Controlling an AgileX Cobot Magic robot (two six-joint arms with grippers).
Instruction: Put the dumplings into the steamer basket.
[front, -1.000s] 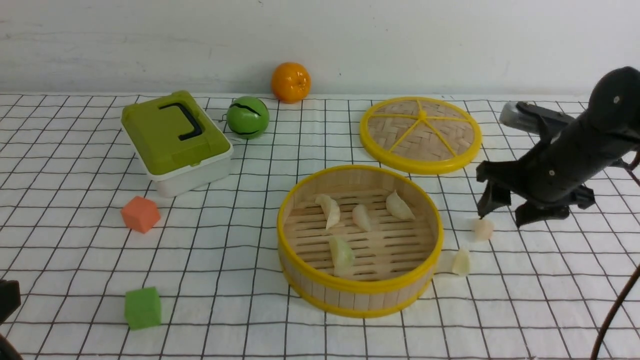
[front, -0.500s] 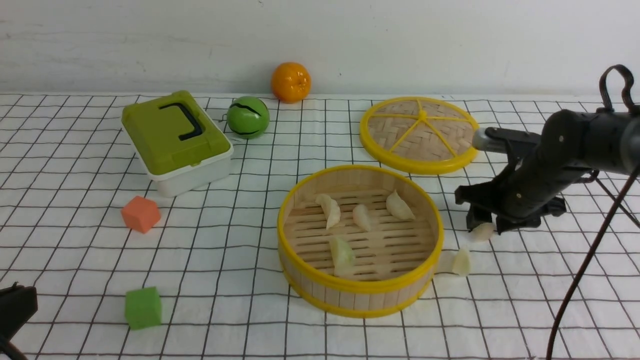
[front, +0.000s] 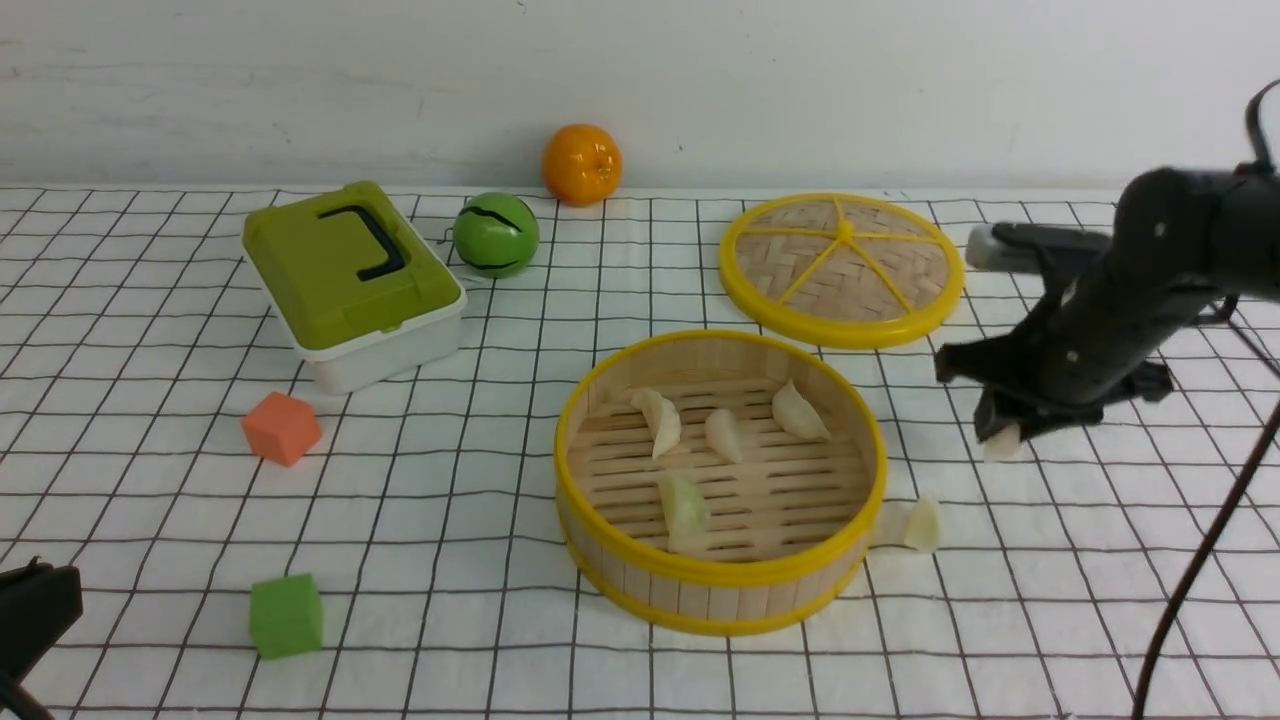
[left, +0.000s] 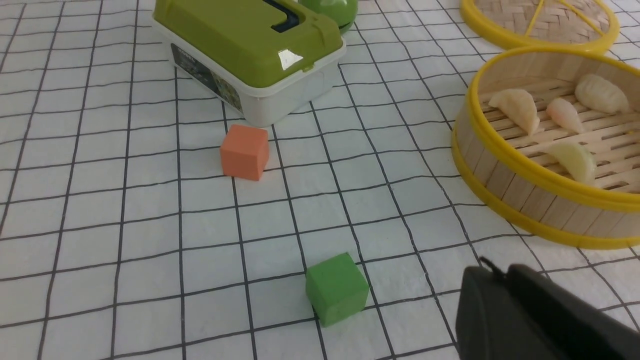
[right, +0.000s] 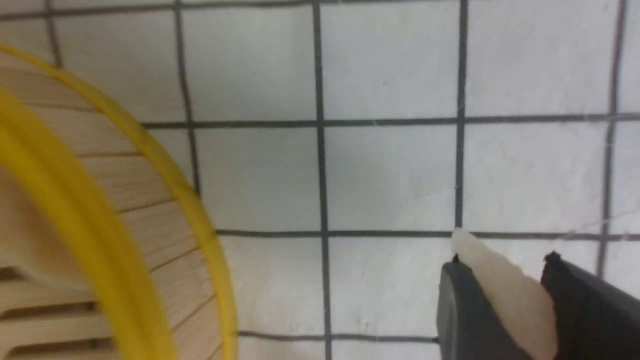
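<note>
**One dumpling pinched in my right claw, four lying in the basket**

My right claw (front: 1003, 440) points down at the checked cloth (front: 450, 500) on the bench, to the right of the steamer basket (front: 720, 585) and apart from it. Its two black fingers are pressed onto a pale dumpling, the held dumpling (front: 1000, 443). In my right wrist view the held dumpling (right: 505, 290) sits between the fingers with its pointed end poking out past the tips, and the basket's yellow-rimmed wall (right: 150, 200) is off to one side. I cannot tell whether that dumpling touches the cloth.

Four dumplings lie on the basket's slatted floor. Three are in a loose row toward the far side: the first (front: 661, 420), the second (front: 724, 435) and the third (front: 799, 411). The fourth (front: 684, 510) is nearer my side. A loose dumpling (front: 924, 523) rests on the cloth just beside the basket's right wall, nearer to me than my right claw.

The woven lid (front: 842, 268) lies flat beyond the basket. To the left stand a green-lidded box (front: 350, 280), a green ball (front: 496, 234) and an orange (front: 581, 163) near the wall. An orange cube (front: 281, 428) and a green cube (front: 286, 615) sit on the cloth, well apart.

My left claw (front: 30, 610) shows as a black edge at the lower left. It is shut.
</note>
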